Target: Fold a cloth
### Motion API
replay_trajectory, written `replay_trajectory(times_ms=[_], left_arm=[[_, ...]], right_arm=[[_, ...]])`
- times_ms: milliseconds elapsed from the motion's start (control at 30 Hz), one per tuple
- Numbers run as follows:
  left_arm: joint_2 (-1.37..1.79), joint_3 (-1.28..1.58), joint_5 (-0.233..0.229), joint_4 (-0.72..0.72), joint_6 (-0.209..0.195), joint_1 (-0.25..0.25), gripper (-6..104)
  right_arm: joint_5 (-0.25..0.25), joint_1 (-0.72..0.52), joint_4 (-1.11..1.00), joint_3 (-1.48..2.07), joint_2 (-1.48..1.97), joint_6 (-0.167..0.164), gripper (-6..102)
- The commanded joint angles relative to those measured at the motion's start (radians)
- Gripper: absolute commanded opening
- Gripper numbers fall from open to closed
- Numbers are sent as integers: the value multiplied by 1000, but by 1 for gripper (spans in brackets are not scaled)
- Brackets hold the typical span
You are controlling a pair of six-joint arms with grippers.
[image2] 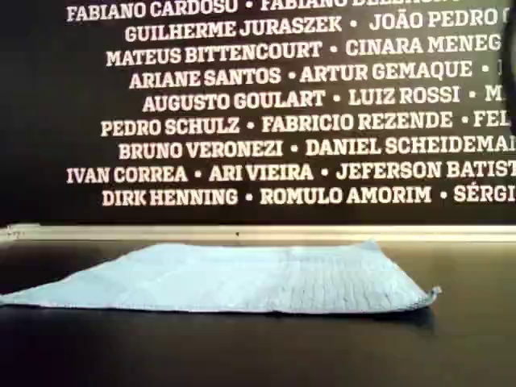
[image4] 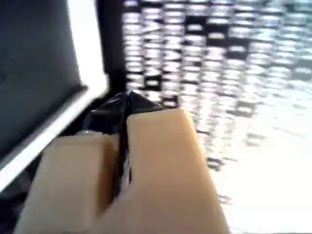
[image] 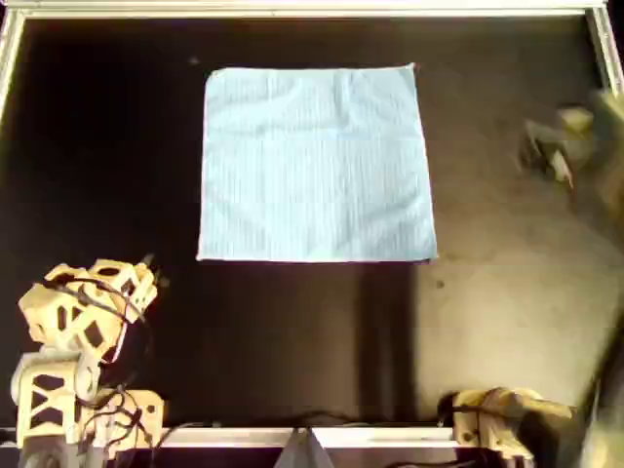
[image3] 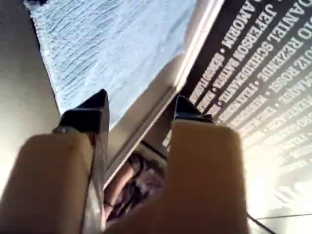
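The light blue cloth [image: 317,164] lies spread flat as a square on the black table, towards the far edge in the overhead view. In the exterior view the cloth [image2: 234,278] rests flat with slight ripples, and no gripper shows there. My left gripper [image: 146,273] hovers at the overhead view's lower left, apart from the cloth. Its jaws are open and empty in the left wrist view [image3: 141,105], with the cloth [image3: 112,44] beyond them. My right gripper [image: 546,151] is a blur at the overhead view's right edge, clear of the cloth. It is shut on nothing [image4: 124,105].
A metal rail [image: 312,10] borders the table's far edge, with side rails at both ends. Behind it stands a dark wall with white names [image2: 274,105]. The arm bases [image: 497,419] sit at the near edge in the overhead view.
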Motion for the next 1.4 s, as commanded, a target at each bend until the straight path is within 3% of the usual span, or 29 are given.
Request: replay_trajectory(times_ms=[0, 333, 600, 633, 800, 867, 933, 1067, 1133, 1167, 1267, 1300, 1367], left_arm=[[17, -103, -5, -28, -3, 9, 48], [17, -181, 15, -14, -6, 8, 48], [17, -156, 17, -12, -8, 6, 49], [17, -149, 17, -12, -8, 5, 49], [17, -89, -14, -6, 8, -46, 49], [17, -77, -55, -9, 5, -48, 49], [17, -69, -132, -11, 6, -49, 49], [18, -55, -377, -11, 12, -52, 49], [18, -32, -459, -11, 12, -80, 49], [18, -17, -477, -11, 12, -107, 49], [18, 41, -474, -11, 8, -186, 49], [18, 54, -474, -11, 0, -198, 49], [18, 54, -474, -9, -5, -206, 49]], right_arm=[[2, -3, -31, 362, 342, 6, -2], [-11, -5, -51, 1097, 885, 23, -2], [-11, -6, -52, 1368, 916, 25, -2], [-11, -5, -57, 1376, 916, 8, -1], [-2, -5, -285, 1390, 919, 3, -1], [-9, -2, -437, 1413, 919, 0, 4], [8, -6, -584, 1453, 919, 0, 10], [-11, 0, -739, 1542, 919, 0, 20], [-11, 14, -742, 1554, 919, 0, 21], [-11, 20, -742, 1554, 919, 0, 22], [-8, 15, -750, 1551, 919, 6, 22], [-9, 15, -749, 1554, 919, 15, 22], [-9, 17, -747, 1555, 919, 2, 22]])
